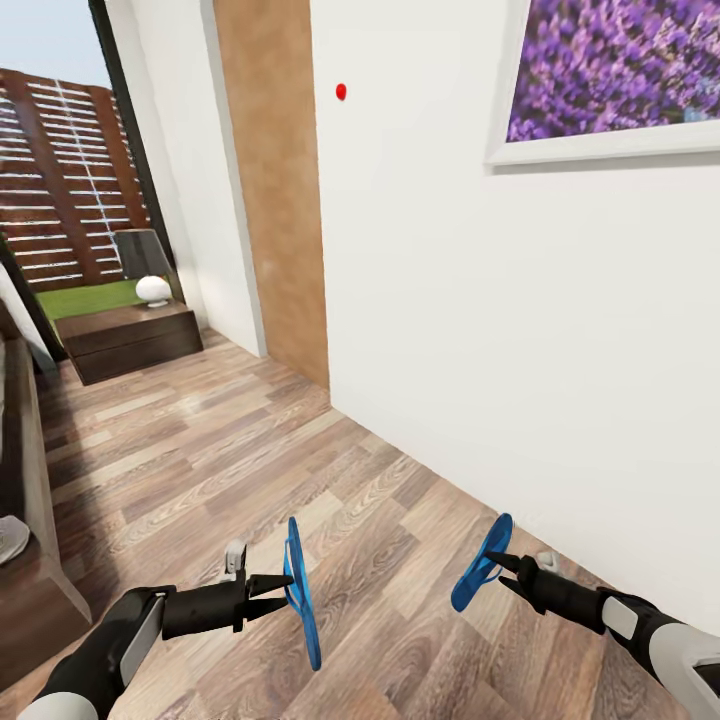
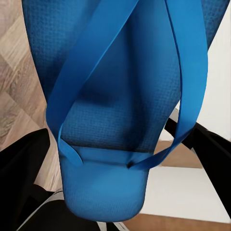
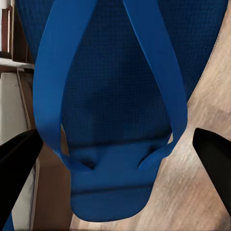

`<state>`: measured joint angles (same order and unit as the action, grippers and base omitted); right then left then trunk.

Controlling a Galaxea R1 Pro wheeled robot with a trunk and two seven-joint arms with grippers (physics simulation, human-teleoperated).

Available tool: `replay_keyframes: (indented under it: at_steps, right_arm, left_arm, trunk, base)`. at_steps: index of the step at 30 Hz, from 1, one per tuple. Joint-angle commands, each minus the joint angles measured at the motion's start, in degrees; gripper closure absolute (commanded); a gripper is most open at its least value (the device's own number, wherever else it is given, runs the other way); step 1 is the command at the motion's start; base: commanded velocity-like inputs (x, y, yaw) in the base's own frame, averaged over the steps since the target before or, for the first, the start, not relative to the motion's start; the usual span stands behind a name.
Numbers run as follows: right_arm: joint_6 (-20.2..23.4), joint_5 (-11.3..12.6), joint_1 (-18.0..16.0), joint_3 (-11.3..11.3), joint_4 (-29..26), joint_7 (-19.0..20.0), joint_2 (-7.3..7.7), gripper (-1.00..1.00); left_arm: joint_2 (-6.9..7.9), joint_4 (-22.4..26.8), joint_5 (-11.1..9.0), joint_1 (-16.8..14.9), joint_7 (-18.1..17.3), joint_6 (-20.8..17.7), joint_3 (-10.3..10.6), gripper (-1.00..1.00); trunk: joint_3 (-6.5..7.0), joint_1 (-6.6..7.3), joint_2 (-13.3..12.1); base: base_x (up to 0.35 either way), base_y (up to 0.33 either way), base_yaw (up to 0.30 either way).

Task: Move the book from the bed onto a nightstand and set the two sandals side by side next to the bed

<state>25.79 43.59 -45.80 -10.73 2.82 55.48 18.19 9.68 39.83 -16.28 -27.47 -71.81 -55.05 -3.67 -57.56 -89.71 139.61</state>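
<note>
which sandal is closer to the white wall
The sandal in the right gripper, sandal at; the white wall runs along that side. The left gripper's sandal hangs farther out over the floor.

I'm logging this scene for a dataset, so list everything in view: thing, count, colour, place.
sandals: 2, bright blue, held above the floor, the left sandal in the left claw, the right sandal in the right claw
wood floor: 1, brown planks, underneath
wall: 1, white, on the right
framed picture: 1, purple flowers in a white frame, high on that wall
red dot: 1, on the wall left of the picture
low cabinet: 1, dark brown, far left
white round object: 1, on the cabinet
slatted fence: 1, brown, outside
left claw: 1, black, shut on a sandal
right claw: 1, black, shut on a sandal
</note>
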Motion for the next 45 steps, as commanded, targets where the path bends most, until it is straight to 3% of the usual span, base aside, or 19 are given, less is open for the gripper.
replay_keyframes:
  at_steps: [1,34,45]
  right_arm:
    - [0.4,0.6,-0.1,-0.4,0.2,0.3,0.00,1.00]
    - [0.4,0.6,-0.1,-0.5,0.2,0.3,0.00,1.00]
    - [0.4,0.6,-0.1,-0.5,0.2,0.3,0.00,1.00]
  left_arm:
    - [0.00,0.0,-0.2,0.0,-0.1,-0.4,0.0,1.00]
    - [-0.45,0.0,-0.1,0.0,0.1,-0.3,0.1,1.00]
    - [-0.54,0.0,-0.1,0.0,2.2,-0.3,0.1,1.00]
  trunk:
    - [-0.05,0.01,0.0]
    - [-0.05,0.01,0.0]
    - [-0.05,0.01,0.0]
  base:
    - [0.000,0.000,0.182]
    - [0.000,0.000,0.179]
    - [0.000,0.000,0.179]
